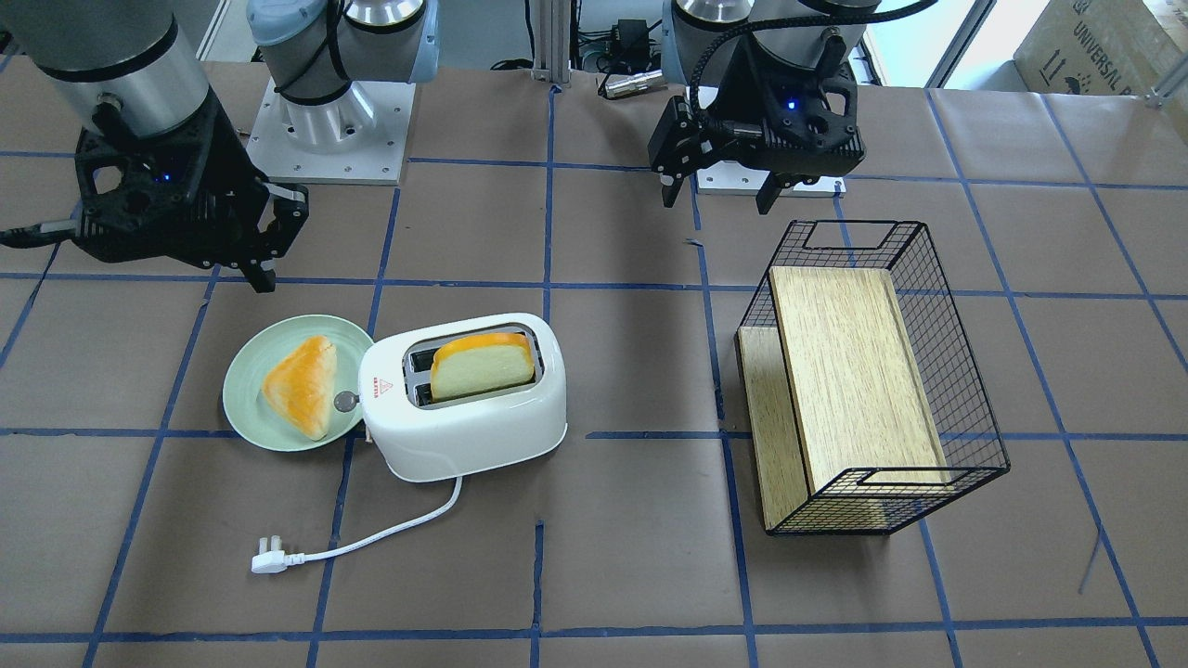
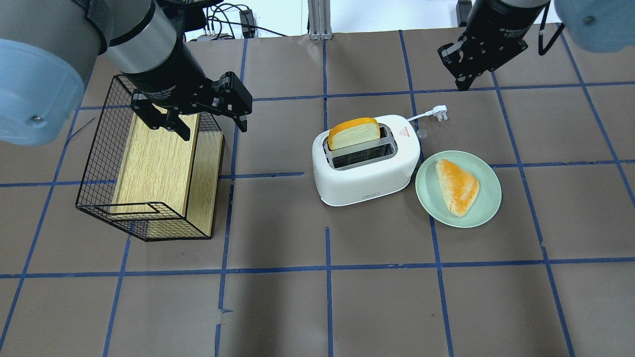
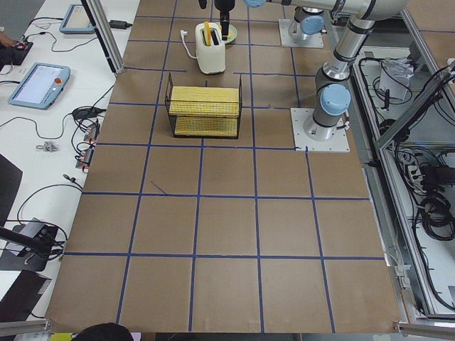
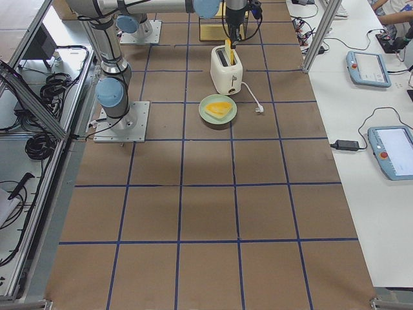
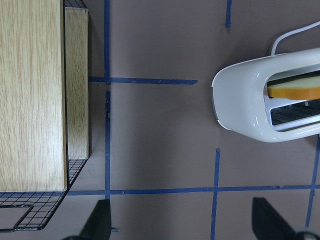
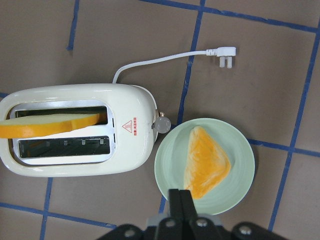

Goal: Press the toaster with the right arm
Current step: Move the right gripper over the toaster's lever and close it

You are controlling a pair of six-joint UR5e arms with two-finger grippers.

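Note:
The white toaster [image 1: 464, 422] stands mid-table with an orange-crusted bread slice [image 1: 483, 364] upright in one slot. Its grey knob [image 1: 346, 401] faces the plate, and its cord ends in a plug [image 1: 269, 562] lying loose. It also shows in the overhead view [image 2: 367, 168] and in the right wrist view [image 6: 75, 150]. My right gripper [image 1: 264, 271] is shut and empty. It hangs high, apart from the toaster, on its knob side, and shows at top right in the overhead view [image 2: 464, 82]. In its wrist view the closed fingertips [image 6: 182, 202] sit near the plate's edge. My left gripper [image 1: 719, 197] is open and empty.
A pale green plate [image 1: 243, 408] with a triangular bread piece [image 1: 302, 385] touches the toaster's knob end. A black wire basket [image 1: 947, 353] with a wooden board in it stands upright under my left gripper [image 2: 213, 130]. Blue tape lines grid the brown table.

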